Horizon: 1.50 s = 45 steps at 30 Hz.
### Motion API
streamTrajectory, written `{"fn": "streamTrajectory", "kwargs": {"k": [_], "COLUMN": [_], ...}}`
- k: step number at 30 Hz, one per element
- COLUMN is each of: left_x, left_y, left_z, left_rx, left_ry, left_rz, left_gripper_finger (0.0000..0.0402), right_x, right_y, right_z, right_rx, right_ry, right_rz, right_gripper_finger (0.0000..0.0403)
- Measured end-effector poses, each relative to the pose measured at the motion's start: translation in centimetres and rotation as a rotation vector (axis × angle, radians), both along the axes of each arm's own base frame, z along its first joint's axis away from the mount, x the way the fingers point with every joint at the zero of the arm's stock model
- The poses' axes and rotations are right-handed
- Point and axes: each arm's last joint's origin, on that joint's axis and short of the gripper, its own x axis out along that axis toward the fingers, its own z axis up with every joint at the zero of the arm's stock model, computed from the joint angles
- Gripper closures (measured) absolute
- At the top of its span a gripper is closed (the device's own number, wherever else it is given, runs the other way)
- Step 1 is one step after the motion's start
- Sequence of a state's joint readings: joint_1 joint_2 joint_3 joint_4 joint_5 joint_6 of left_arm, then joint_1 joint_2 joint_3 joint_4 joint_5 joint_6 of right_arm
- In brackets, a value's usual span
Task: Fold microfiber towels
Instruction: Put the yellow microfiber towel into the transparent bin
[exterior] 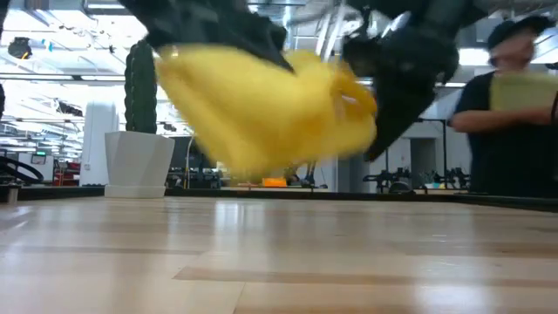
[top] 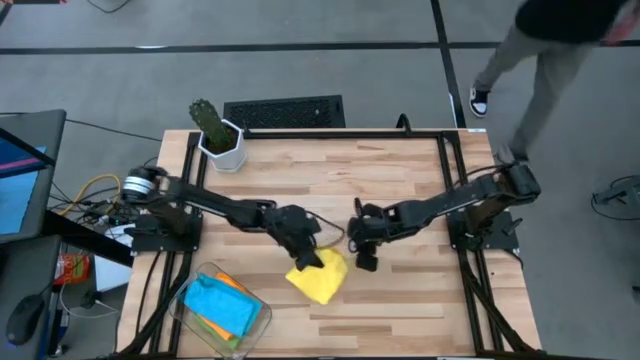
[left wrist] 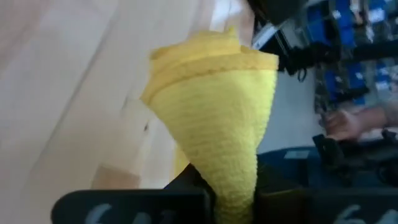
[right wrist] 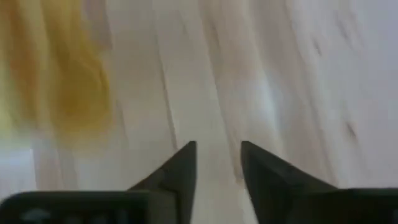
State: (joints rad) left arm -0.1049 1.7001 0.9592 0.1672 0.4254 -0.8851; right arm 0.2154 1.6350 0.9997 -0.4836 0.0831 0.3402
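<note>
One yellow towel (top: 320, 278) hangs above the counter (top: 400, 190), pinched in the left gripper (top: 305, 258); right gripper (top: 362, 250) parted, empty; single-point hold risks the fold unravelling.

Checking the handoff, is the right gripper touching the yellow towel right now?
Apart. The right wrist view shows the right gripper with open fingers and only bare table between them; the yellow towel lies off to one side.

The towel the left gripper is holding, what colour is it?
Plain yellow towel, pinched by the left gripper; the left wrist view shows it best.
</note>
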Motion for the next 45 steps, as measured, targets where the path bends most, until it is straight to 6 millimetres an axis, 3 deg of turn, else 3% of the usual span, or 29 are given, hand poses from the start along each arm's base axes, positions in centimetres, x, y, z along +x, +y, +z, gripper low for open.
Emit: {"fn": "streamTrajectory", "kwargs": {"k": [3, 8, 13, 18, 24, 31, 34, 40, 45], "left_x": [-2.1, -8.1, -13.9, -17.2, -17.4, -16.1, -15.9, -14.8, -14.0], "left_y": [-0.4, -2.1, -3.7, -4.5, -5.8, -8.2, -8.6, -9.1, -9.6], "left_z": [3.0, 7.5, 11.1, 12.7, 12.2, 8.9, 7.4, 5.1, 3.4], "left_rx": [0.013, 0.013, -0.102, -0.176, -0.082, -0.111, -0.075, 0.079, 0.074], "left_ry": [0.026, 0.144, 0.182, 0.191, 0.083, 0.179, 0.226, 0.148, 0.144], "left_rz": [0.047, -0.034, -0.191, -0.363, -0.603, -0.916, -0.983, -1.081, -1.167], "left_gripper_finger": [0.0397, 0.0398, 0.0398, 0.0398, 0.0399, 0.0399, 0.0399, 0.0399, 0.0399], "right_x": [-1.4, -2.7, -2.9, -2.5, -1.0, -0.1, 0.1, 0.6, 0.7], "right_y": [-0.7, -1.6, -1.6, -1.6, -1.1, -0.3, 0.0, 0.4, 0.4], "right_z": [1.6, 4.3, 5.4, 4.7, 2.8, 0.3, -0.5, -1.5, -1.6], "right_rx": [-0.012, -0.077, -0.085, -0.084, -0.064, -0.049, -0.049, -0.031, -0.029], "right_ry": [0.011, -0.066, -0.132, -0.125, -0.104, -0.034, -0.013, -0.005, -0.006], "right_rz": [-0.017, -0.079, -0.098, -0.103, -0.125, -0.105, -0.095, -0.080, -0.080], "right_gripper_finger": [0.0217, 0.0170, 0.0166, 0.0176, 0.0189, 0.0198, 0.0200, 0.0206, 0.0210]}}
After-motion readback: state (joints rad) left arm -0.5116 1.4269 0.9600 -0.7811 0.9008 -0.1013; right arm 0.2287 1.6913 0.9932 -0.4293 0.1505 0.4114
